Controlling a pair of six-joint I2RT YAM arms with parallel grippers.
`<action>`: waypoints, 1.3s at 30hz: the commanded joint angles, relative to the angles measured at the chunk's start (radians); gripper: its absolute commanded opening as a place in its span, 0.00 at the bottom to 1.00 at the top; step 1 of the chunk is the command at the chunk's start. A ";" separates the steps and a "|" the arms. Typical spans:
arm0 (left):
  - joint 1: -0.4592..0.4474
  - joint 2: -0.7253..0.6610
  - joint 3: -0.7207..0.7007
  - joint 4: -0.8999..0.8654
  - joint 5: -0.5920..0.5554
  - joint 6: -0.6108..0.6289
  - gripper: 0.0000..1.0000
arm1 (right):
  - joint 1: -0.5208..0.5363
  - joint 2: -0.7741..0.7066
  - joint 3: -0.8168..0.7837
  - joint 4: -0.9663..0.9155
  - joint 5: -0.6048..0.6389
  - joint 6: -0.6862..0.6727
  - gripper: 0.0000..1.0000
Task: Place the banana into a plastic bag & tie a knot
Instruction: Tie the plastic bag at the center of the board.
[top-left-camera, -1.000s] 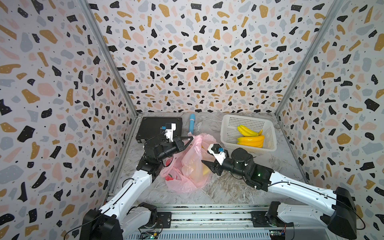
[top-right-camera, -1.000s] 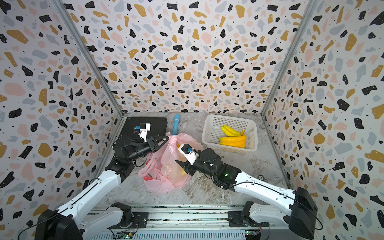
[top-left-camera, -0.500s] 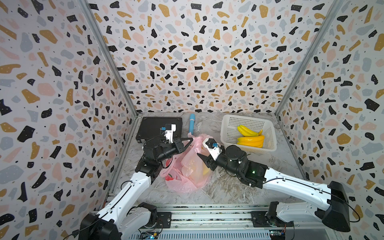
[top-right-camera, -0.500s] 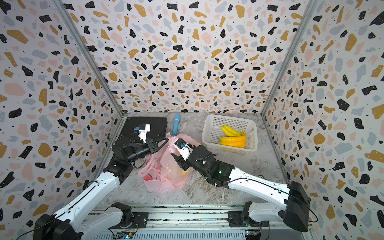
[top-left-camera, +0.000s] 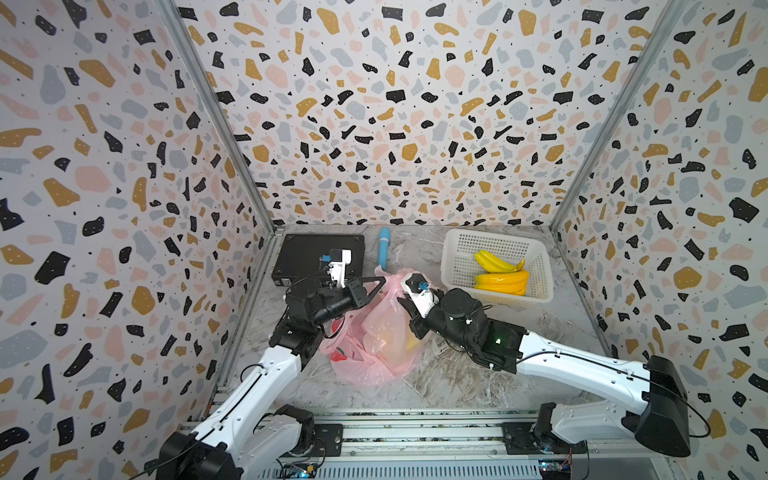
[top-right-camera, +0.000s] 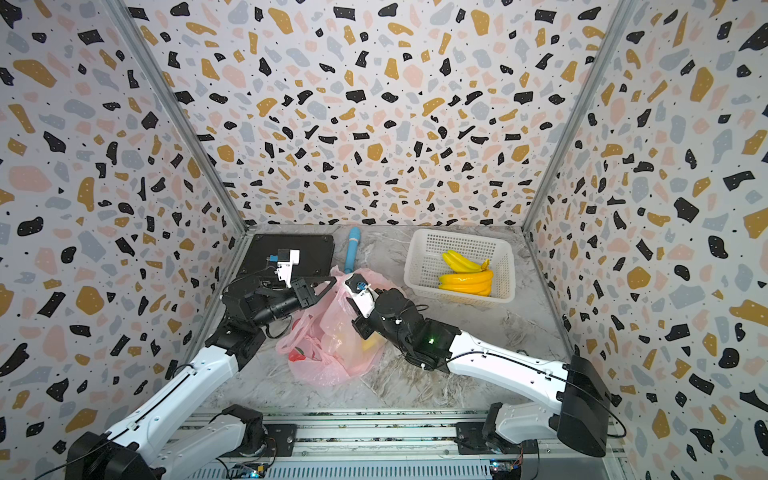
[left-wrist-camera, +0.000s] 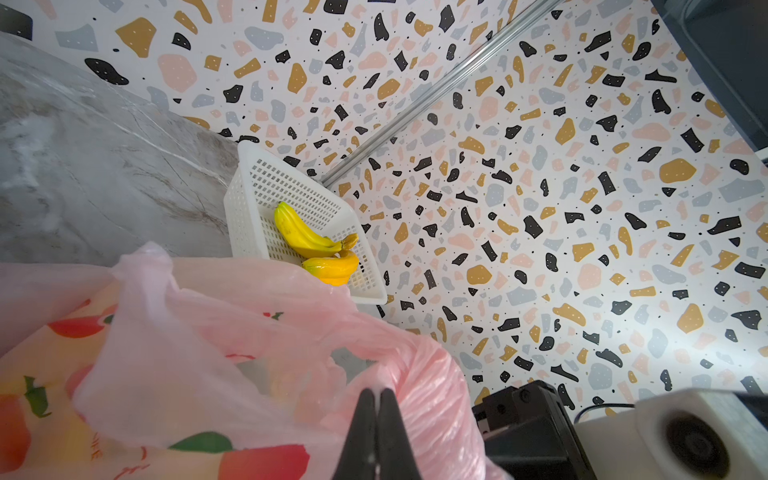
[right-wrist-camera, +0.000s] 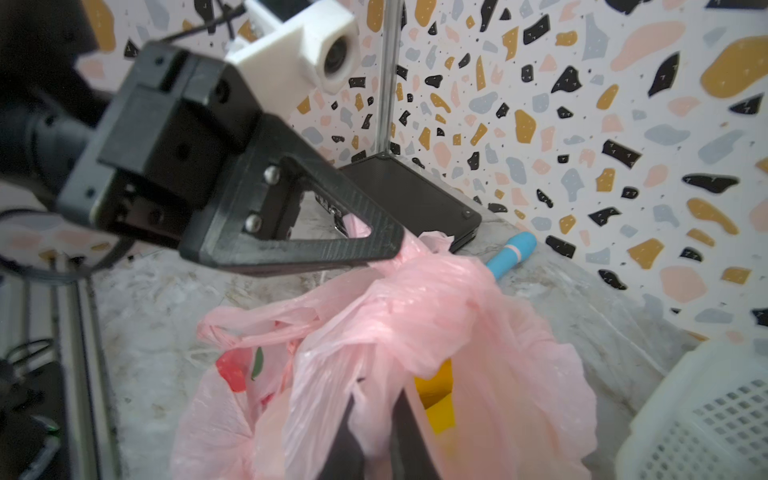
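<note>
Far left: black box (top-left-camera: 316, 253), matte, hard, flat slab, untouched. Blue cylinder (top-left-camera: 384, 247) beside it, smooth plastic.

Left gripper (left-wrist-camera: 376, 392): jaws together, pinching a twisted pink handle at the far top of the plastic bag (top-left-camera: 382, 336), same hold as a second ago.

The bag sits mid-table on marble-look tabletop (top-left-camera: 457, 374). It is thin, crinkly, see-through pink film with red fruit print, slumped and wrinkled. Banana (right-wrist-camera: 434, 386) is already inside, a yellow patch showing through the right side.

Change: right gripper (right-wrist-camera: 374, 407) was apart just right of the bag a second ago. It has now moved in and clamped on a gathered fold of film at the bag's right side. So both sides of the bag mouth look held. Judgement: bagging done, knot stage starting, no knot yet.

Far right: white basket (top-left-camera: 457, 257), rigid plastic lattice, with spare bananas (top-left-camera: 500, 280), glossy, curved.
</note>
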 joint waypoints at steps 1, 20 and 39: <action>-0.002 -0.035 0.002 0.007 -0.030 0.018 0.00 | 0.000 -0.011 0.057 -0.036 0.079 0.041 0.00; 0.352 0.020 0.038 -0.297 -0.259 0.208 0.00 | -0.229 -0.384 -0.440 -0.467 0.425 0.645 0.00; 0.060 0.070 0.072 -0.235 -0.082 0.189 0.92 | -0.248 -0.337 -0.384 -0.300 0.130 0.532 0.00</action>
